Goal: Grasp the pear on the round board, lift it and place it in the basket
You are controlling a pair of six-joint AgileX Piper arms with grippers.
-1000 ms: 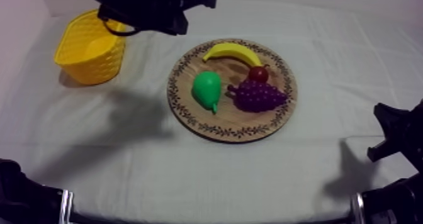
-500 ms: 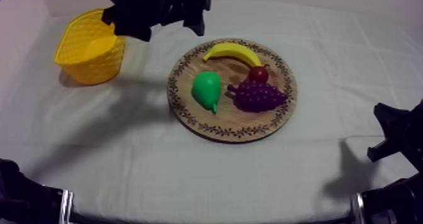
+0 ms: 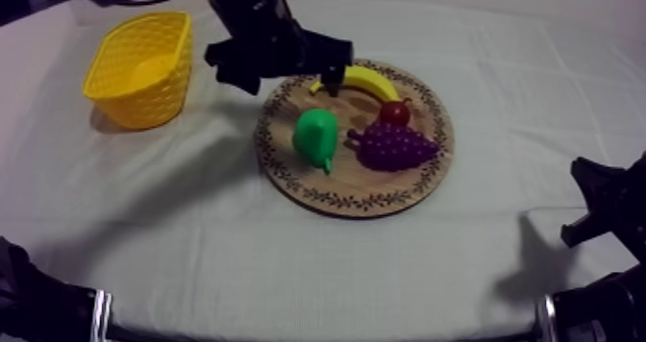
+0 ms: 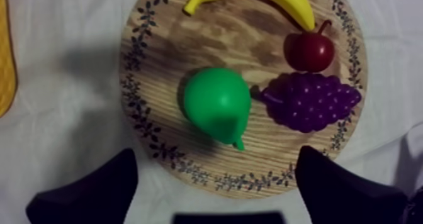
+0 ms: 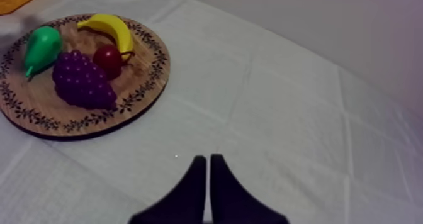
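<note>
Cloth-covered table [image 3: 192,240]: left gripper [image 4: 217,152], spread, hangs over the pear [image 4: 217,104], height unclear; skewed closure could pinch the neighbouring grapes [image 4: 311,102].

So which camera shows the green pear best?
The left wrist view: it looks straight down on the pear, whole and close. The top view shows it smaller on the board; the right wrist view shows it from the side, far off.

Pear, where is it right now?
In the top view the pear lies on the left half of the wooden board, beside the grapes, near the banana.
</note>
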